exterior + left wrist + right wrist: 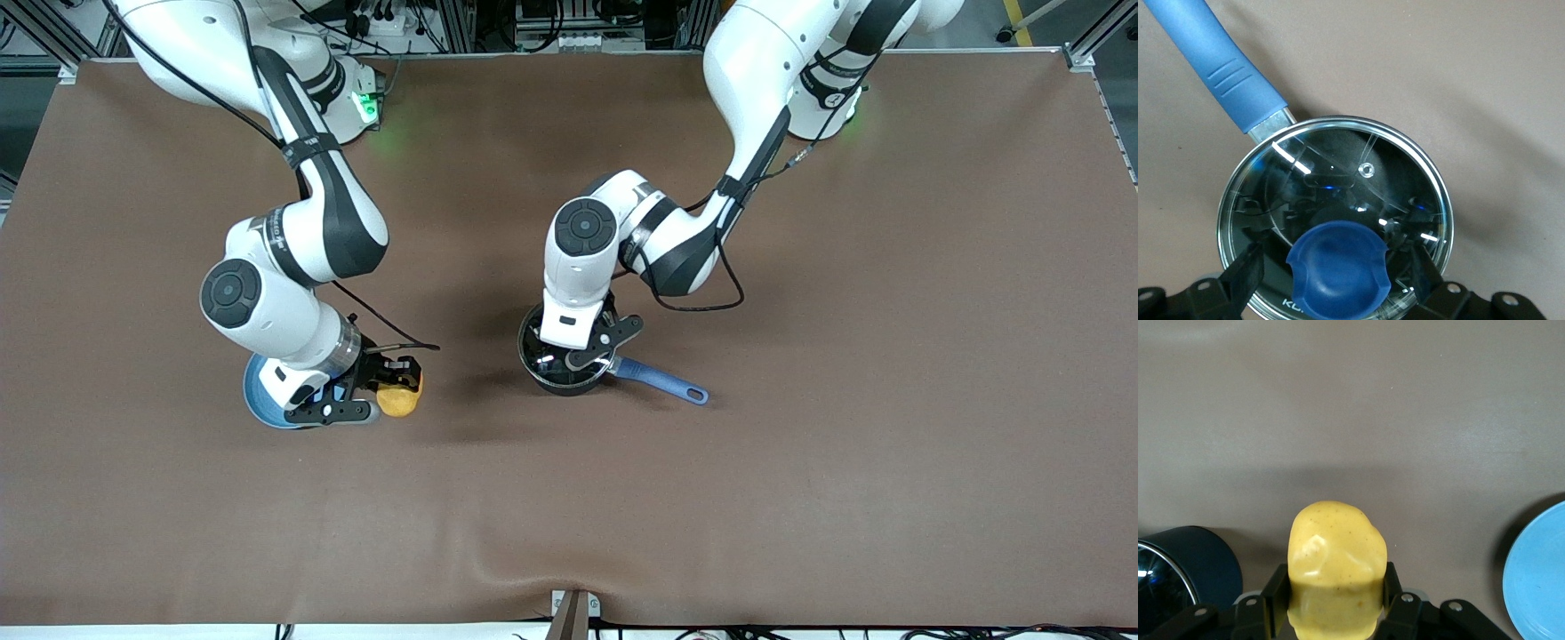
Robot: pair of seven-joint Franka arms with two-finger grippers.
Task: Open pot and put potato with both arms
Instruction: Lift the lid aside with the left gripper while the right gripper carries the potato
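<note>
Pot (562,369): black saucepan standing on the brown table (800,498) near its middle, blue handle (662,380) lying along the tabletop toward the left arm's end and slightly nearer the front camera. Glass lid (1331,213) seated on the rim, blue knob (1338,270) at its centre.

Left gripper (582,354): directly over the pot, fingers (1245,277) spread wide on either side of the knob — not closed on it; contact cannot be confirmed.

Potato (399,398): yellow-orange, clamped between the fingers (1277,593) of the right gripper (391,378), which presses it from both sides. In the right wrist view the potato (1337,570) shows with table surface under it, so it appears lifted clear. It sits over the table toward the right arm's end, well apart from the pot.

Light-blue plate (258,396): flat on the table beside the potato, partly covered by the right arm's wrist — its edge also shows in the right wrist view (1538,580).
</note>
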